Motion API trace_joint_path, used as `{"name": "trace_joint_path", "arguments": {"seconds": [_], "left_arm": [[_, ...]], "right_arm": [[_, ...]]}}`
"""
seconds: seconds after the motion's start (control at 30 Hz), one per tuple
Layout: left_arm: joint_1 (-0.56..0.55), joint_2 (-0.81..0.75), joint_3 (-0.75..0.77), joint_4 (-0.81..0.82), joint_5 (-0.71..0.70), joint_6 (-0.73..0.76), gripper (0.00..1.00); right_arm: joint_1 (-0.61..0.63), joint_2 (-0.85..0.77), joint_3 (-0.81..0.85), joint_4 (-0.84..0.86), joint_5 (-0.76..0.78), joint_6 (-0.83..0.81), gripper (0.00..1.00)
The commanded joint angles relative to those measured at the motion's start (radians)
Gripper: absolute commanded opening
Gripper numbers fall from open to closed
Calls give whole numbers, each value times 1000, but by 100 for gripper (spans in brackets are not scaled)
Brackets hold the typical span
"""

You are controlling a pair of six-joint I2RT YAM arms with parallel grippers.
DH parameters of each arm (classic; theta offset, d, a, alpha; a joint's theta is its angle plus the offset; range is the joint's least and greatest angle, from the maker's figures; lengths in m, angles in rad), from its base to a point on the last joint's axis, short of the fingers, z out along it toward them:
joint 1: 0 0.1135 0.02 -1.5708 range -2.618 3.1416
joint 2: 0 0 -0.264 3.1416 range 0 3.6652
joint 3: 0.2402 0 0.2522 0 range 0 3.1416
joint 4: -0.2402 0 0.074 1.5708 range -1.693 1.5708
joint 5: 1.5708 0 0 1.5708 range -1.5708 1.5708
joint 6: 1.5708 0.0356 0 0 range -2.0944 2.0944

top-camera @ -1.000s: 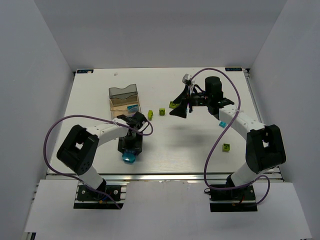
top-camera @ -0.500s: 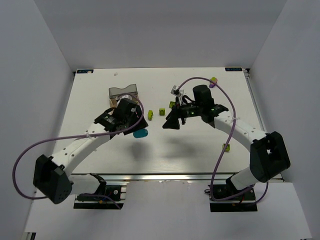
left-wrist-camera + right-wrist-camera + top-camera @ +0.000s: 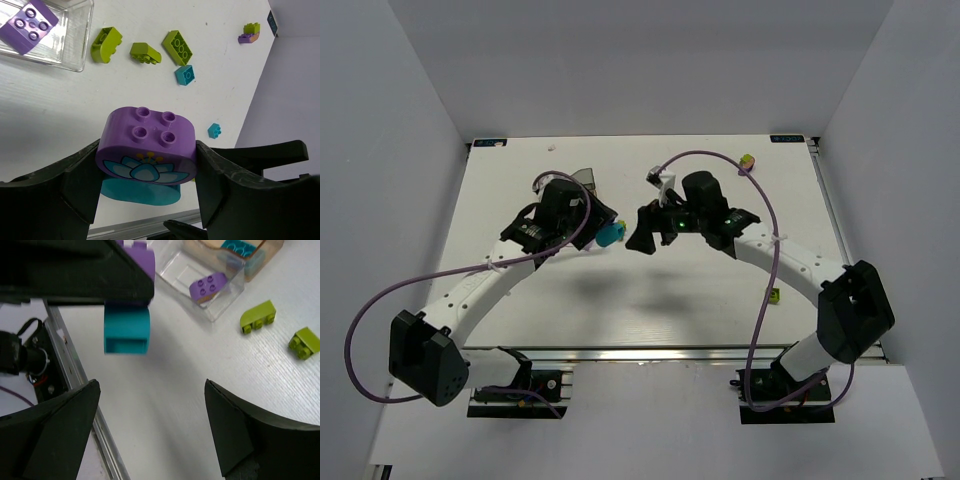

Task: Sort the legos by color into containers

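My left gripper (image 3: pixel 147 152) is shut on a rounded purple lego (image 3: pixel 145 135) with a flower picture. A cyan lego (image 3: pixel 140 192) is stuck under it, and both hang above the table. In the top view this stack (image 3: pixel 609 236) sits just right of the containers (image 3: pixel 582 177), which the left arm mostly hides. The clear container (image 3: pixel 75 45) holds a purple lego (image 3: pixel 29 22), and a tan one (image 3: pixel 265 257) holds a cyan lego (image 3: pixel 240 247). My right gripper (image 3: pixel 151 385) is open and empty, facing the held stack (image 3: pixel 126 330) from close by.
Three lime legos (image 3: pixel 106 44) (image 3: pixel 145 52) (image 3: pixel 178 47) and two small cyan ones (image 3: pixel 185 75) (image 3: pixel 215 130) lie loose right of the containers. A lime-on-purple stack (image 3: pixel 747 161) sits at the back right. Another lime lego (image 3: pixel 773 294) lies beside the right arm.
My left arm has swung from the table's front up to the containers, carrying the purple-and-cyan stack. My right gripper has moved left towards it.
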Motion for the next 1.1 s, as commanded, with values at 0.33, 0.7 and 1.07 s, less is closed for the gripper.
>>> {"name": "trace_joint_path", "arguments": {"seconds": [0.33, 0.7, 1.07], "left_arm": [[6, -51, -45, 110, 43, -99, 0], [9, -63, -71, 129, 52, -116, 0], [122, -120, -109, 133, 52, -90, 0]], "right_arm": [[71, 96, 103, 173, 94, 145, 89], [78, 137, 119, 216, 64, 148, 46], [75, 104, 13, 248, -102, 145, 0]]}}
